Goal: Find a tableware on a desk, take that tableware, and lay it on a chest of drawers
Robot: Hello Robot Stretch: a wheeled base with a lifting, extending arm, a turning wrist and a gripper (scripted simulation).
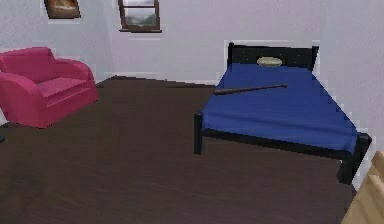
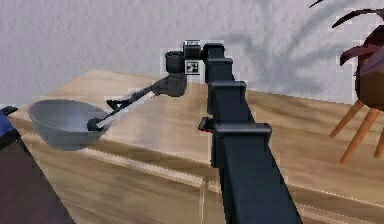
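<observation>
A grey bowl (image 2: 62, 122) hangs at the far end of my gripper (image 2: 100, 123) in the arm side view's left. Its underside covers the front edge of a light wooden chest of drawers (image 2: 300, 125), so it is clear of the top, and the gripper holds it. The thin fingers (image 2: 130, 103) reach into the bowl from the dark gripper body. The arm rises as a dark bar from the bottom edge, across the chest's top.
A plant on a wooden stand (image 2: 362, 95) is at the arm side view's right. In the forward view a red armchair (image 1: 42, 85) stands at the left. A blue bed (image 1: 280, 105) with a dark frame stands at the right, and dark floor lies between them.
</observation>
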